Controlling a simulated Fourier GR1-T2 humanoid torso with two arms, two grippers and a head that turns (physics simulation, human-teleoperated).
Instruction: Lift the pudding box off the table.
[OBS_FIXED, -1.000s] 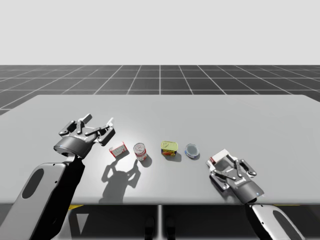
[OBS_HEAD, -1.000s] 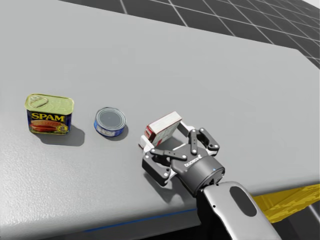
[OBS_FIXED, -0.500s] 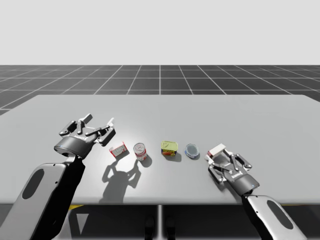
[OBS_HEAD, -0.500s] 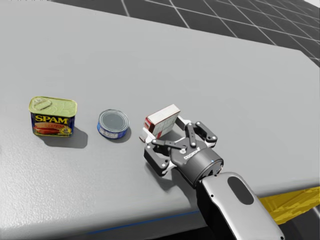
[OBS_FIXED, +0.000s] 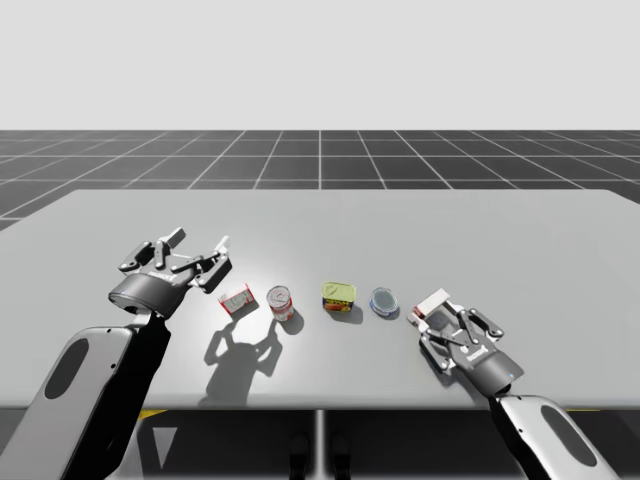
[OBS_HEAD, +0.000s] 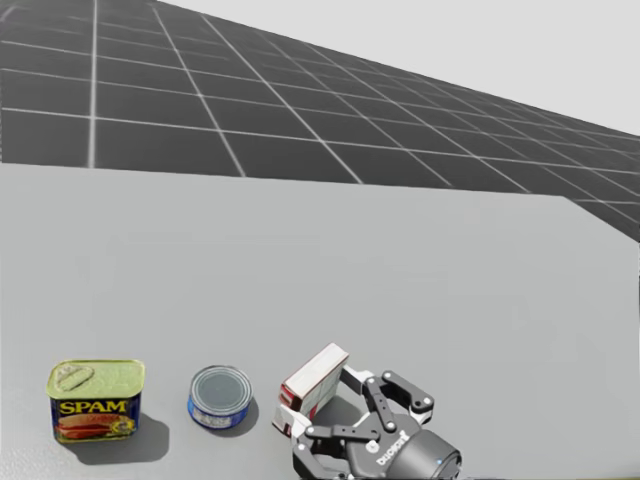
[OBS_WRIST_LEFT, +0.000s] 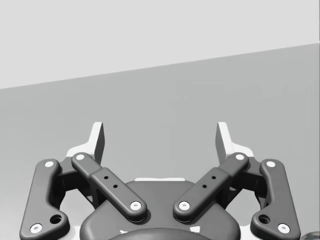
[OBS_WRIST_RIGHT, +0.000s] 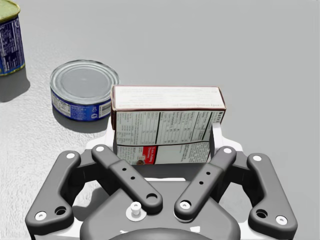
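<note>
Tin cans (OBS_FIXED: 280, 301) (OBS_FIXED: 338, 296) (OBS_FIXED: 384, 301), 3, pudding box (OBS_WRIST_RIGHT: 167, 120), 1

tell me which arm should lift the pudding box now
Right. My right gripper is shut on the pudding box, gripping it from both sides. My left gripper hangs open over bare table, far across from the box.
</note>
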